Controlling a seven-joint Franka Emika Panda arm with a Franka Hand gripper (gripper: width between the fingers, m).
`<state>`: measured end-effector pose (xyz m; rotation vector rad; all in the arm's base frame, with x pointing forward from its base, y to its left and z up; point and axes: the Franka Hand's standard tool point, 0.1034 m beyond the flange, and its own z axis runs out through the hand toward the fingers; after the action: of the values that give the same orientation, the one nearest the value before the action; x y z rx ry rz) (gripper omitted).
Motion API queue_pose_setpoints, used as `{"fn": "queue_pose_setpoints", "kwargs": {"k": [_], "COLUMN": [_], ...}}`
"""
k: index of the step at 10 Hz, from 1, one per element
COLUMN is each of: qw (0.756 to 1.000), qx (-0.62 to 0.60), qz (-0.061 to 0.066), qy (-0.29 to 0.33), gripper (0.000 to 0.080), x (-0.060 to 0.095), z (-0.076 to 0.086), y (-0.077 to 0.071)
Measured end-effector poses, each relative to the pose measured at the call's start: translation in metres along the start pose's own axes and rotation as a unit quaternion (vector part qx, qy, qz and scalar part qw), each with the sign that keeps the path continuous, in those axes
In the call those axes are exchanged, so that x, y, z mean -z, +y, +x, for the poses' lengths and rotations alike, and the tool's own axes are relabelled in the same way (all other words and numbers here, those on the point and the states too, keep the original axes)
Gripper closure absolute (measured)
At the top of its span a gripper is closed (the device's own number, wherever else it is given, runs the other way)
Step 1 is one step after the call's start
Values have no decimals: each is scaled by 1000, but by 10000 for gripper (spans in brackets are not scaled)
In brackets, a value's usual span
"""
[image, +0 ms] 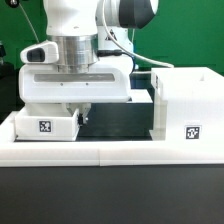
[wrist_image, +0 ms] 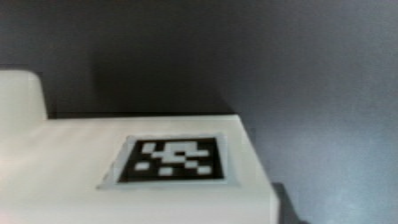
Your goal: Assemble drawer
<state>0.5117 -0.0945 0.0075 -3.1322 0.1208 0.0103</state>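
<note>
Two white pieces of the drawer show in the exterior view: a small tray (image: 46, 124) at lower left of the frame and the large boxy shell (image: 186, 108) at right. The tray sits low on the dark table (image: 118, 122), its long axis running across the frame, and its near face carries a black-and-white square tag (image: 45, 127) that faces the camera. The shell stands taller, with a broad flat top, a tag (image: 192, 132) on its near face at lower right, and a side turned toward the middle of the frame; whether that side is open cannot be told. A long low white border block (image: 100, 151) runs along the bottom of the work area, in front of both pieces. The arm comes down from the top centre, and the gripper (image: 78, 108) hangs right over the tray's inner end, its fingers largely hidden behind the wide white hand body; it is clamped on the tray. In the wrist view a white tray surface (wrist_image: 71, 150) fills the lower part, bearing a square tag (wrist_image: 173, 160) close to a corner, with dark table beyond; no fingertips show. What lies inside the tray or the shell is not visible in either picture.
</note>
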Motion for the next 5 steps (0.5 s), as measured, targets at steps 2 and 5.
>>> {"fn": "queue_pose_setpoints", "kwargs": {"k": [2,5], "qw": [1000,1000], "qx": [0,28], "qz": [0,-5], "qy": [0,-1], "gripper": [758,758], "x": [0,6], "z": [0,3], "y": [0,-11]}}
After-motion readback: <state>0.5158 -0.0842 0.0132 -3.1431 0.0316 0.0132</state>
